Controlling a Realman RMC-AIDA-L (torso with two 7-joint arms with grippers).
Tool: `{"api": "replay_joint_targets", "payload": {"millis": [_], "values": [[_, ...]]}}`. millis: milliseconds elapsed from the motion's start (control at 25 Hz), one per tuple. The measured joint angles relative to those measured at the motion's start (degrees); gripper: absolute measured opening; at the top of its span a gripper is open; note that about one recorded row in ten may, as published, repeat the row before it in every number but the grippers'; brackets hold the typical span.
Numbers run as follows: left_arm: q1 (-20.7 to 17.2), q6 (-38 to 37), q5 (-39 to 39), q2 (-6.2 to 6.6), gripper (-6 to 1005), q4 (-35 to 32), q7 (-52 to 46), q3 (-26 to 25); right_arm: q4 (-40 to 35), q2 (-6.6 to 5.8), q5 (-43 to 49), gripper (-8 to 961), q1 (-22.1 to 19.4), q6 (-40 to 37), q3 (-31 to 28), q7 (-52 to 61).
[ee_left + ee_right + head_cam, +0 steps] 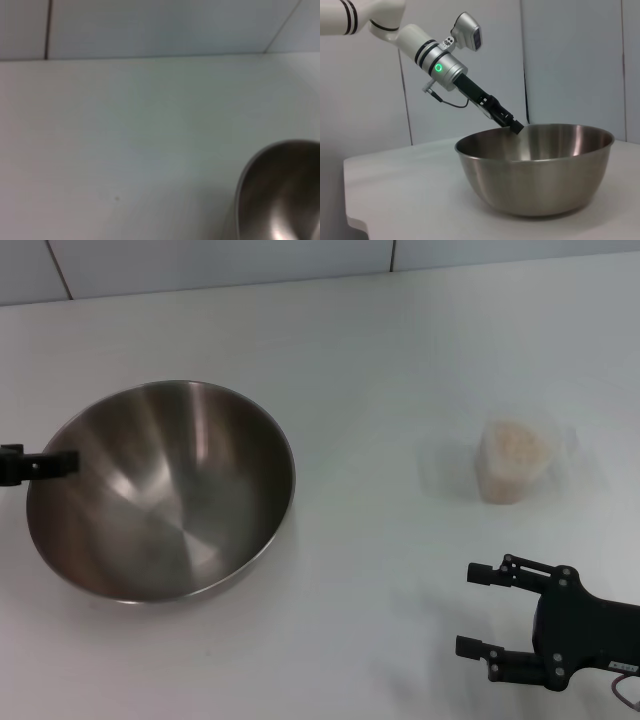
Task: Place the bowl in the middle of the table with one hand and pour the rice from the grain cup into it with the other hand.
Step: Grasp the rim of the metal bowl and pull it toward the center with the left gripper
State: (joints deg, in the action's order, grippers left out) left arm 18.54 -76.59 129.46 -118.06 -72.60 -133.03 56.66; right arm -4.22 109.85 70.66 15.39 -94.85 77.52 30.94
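The steel bowl [160, 490] stands on the left part of the white table [380, 370]; it also shows in the left wrist view [285, 195] and the right wrist view [535, 170]. My left gripper [62, 464] is at the bowl's left rim and grips it, as the right wrist view [516, 127] also shows. The clear grain cup [512, 478] stands upright at the right, full of rice [517, 445]. My right gripper [478, 610] is open and empty, low over the table in front of the cup and apart from it.
A grey panelled wall [200, 260] runs along the table's far edge. The table's rounded corner [350, 165] shows to the left of the bowl in the right wrist view. Bare tabletop lies between the bowl and the cup.
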Motion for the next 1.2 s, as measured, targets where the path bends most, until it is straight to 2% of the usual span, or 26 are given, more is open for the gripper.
{"api": "replay_joint_targets", "payload": {"millis": [800, 1120, 1200], "values": [[1.0, 0.3, 0.0, -0.17, 777, 3.1, 1.8, 2.7, 0.0, 0.17, 0.1, 743, 0.0, 1.0, 0.0, -0.2], [1.8, 0.0, 0.1, -0.12, 347, 3.3, 1.9, 2.5, 0.0, 0.18, 0.1, 739, 0.1, 1.1, 0.0, -0.3], [1.9, 0.0, 0.1, -0.09, 281, 3.3, 1.8, 2.6, 0.0, 0.18, 0.1, 739, 0.1, 1.1, 0.0, -0.3]]}}
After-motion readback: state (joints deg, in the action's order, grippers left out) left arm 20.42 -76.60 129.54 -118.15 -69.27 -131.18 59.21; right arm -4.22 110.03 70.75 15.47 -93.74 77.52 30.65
